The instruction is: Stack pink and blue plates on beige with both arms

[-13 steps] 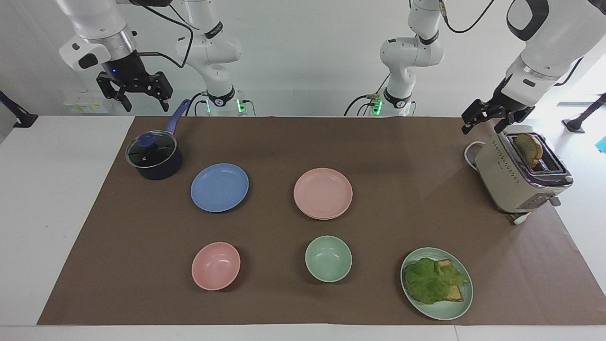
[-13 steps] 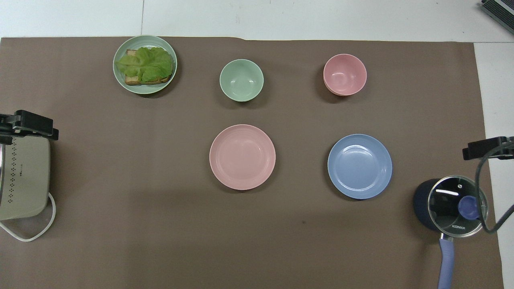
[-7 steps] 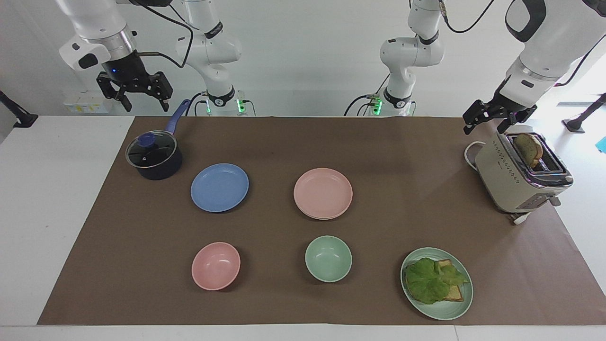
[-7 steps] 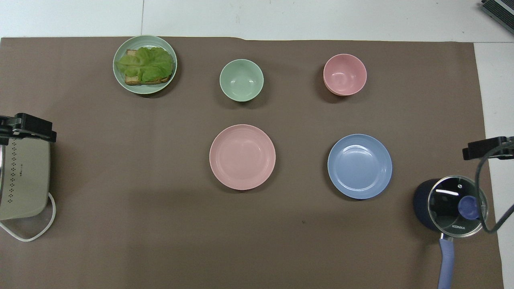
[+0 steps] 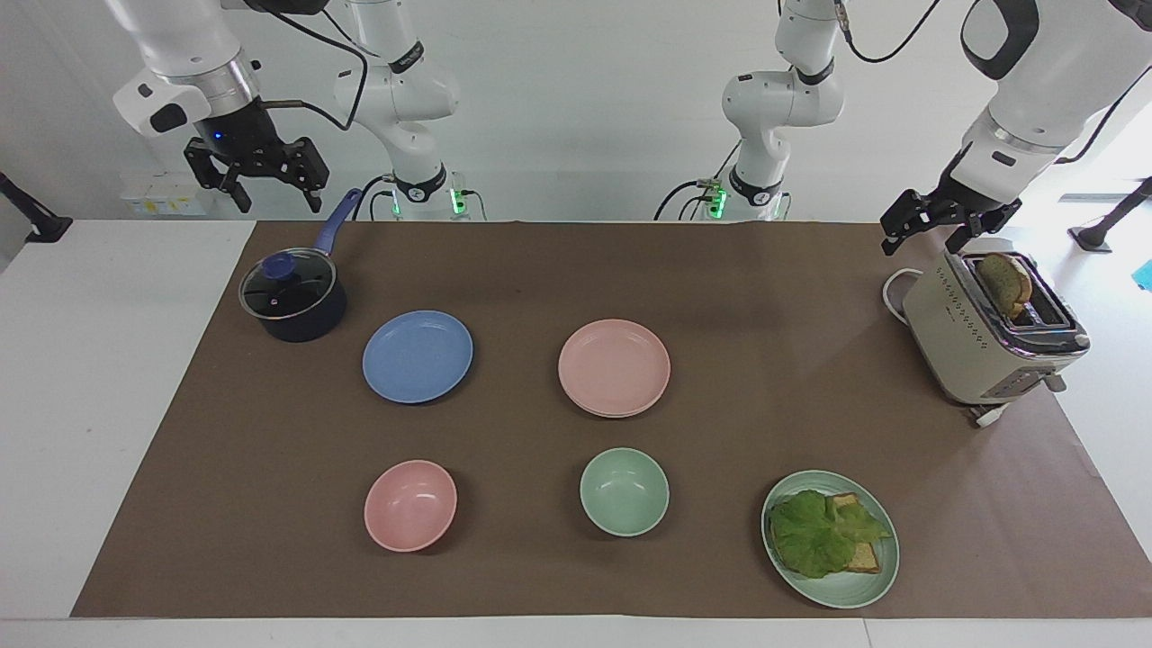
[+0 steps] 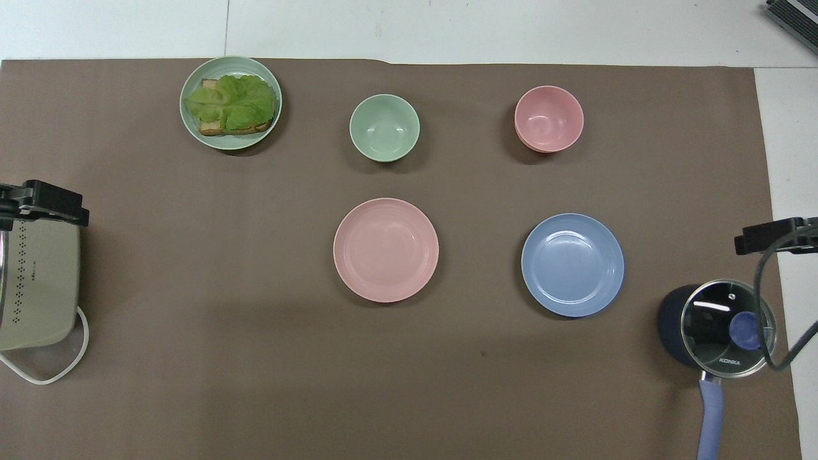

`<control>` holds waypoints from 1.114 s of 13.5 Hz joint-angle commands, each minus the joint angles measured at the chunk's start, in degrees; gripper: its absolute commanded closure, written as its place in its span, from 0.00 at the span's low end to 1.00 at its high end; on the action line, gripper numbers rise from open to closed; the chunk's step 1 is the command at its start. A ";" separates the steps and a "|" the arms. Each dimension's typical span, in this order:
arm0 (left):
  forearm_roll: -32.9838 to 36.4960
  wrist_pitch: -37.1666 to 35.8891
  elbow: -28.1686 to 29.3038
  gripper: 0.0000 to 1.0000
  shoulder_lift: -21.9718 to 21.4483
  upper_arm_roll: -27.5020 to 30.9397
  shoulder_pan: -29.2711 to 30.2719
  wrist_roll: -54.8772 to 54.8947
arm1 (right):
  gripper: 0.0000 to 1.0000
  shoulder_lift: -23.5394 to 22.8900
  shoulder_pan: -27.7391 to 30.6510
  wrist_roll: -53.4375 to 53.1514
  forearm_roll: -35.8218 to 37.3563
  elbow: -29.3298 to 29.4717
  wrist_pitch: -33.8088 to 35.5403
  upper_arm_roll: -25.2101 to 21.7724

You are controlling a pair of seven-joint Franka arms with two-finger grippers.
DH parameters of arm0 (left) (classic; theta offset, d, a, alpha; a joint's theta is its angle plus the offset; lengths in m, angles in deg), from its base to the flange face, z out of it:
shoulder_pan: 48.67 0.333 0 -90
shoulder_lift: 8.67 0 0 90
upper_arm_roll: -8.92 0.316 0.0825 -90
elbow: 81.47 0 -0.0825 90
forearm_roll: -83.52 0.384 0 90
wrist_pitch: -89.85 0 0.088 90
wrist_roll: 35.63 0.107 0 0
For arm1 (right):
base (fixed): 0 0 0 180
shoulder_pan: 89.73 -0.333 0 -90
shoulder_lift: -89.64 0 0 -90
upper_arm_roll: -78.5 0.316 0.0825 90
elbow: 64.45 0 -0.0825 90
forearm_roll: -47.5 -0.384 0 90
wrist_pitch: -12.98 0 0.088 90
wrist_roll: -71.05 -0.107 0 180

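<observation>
Presently both sets of fingers stand wide apart and hold nothing. The right gripper (image 5: 267, 187) hangs in the air at the right arm's end of the table, above the edge of the brown mat (image 5: 540, 270) just beside the lidded dark saucepan (image 5: 292, 297) with its blue handle. The left gripper (image 5: 927, 229) hangs above the beige toaster (image 5: 985, 337), right at the end of it nearer the robots; a slice of toast (image 5: 1005, 281) stands up in the slot.

Well apart from both grippers, mid-mat: the pink plate (image 5: 614, 366) sits on top of a second plate, of which only a thin rim shows under its edge; colour of that rim not clear. The blue plate (image 5: 418, 355) lies flat on the mat beside it, toward the saucepan, not stacked.

Farther from the robots: pink bowl (image 5: 410, 505), green bowl (image 5: 625, 491), and a green plate (image 5: 846, 589) carrying toast under a lettuce leaf.
</observation>
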 commanded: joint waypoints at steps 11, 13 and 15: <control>0.86 0.18 1.18 0.00 -1.25 -0.24 0.37 0.19 | 0.00 -9.88 -0.19 2.98 -2.75 -31.97 -41.48 -0.02; 0.86 0.18 1.18 0.00 -1.25 -0.24 0.37 0.19 | 0.00 -11.29 -0.36 4.29 -3.97 -34.00 -44.05 0.07; 0.86 0.18 1.18 0.00 -1.25 -0.24 0.37 0.19 | 0.00 -12.44 0.33 9.03 -8.09 -34.53 -44.49 -0.02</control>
